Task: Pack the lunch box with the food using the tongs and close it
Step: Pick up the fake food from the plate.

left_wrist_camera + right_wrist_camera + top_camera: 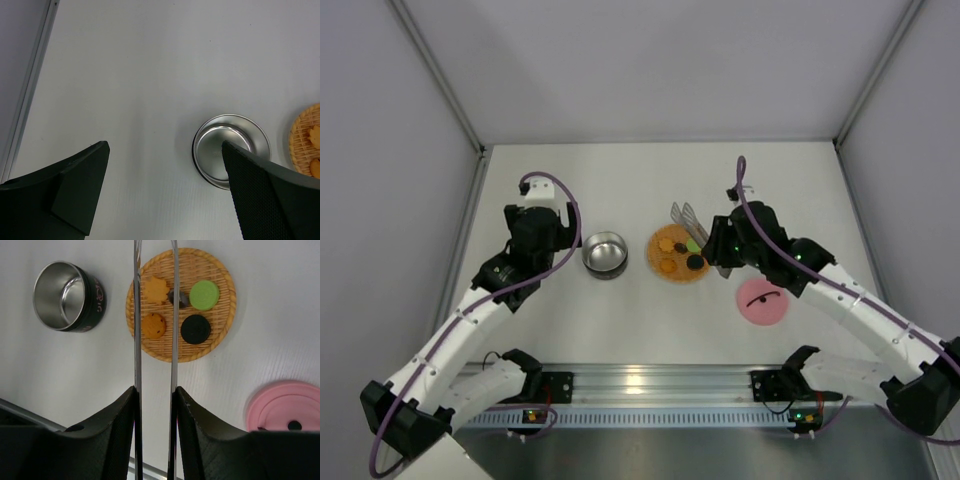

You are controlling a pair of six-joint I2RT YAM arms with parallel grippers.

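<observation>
left gripper (165,145) spread wide | lunch box (212,147) lower right (partly covered by gripper)

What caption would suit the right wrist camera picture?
Right gripper clamps tongs, their arms crossing the view of a woven tray of food pieces; steel bowl and pink lid nearby.

White left arm (460,325) and right arm (865,305) with black joints and wrists, looped purple cables (556,179), black mesh-textured fingers (270,195), small green lights (801,257)
</observation>
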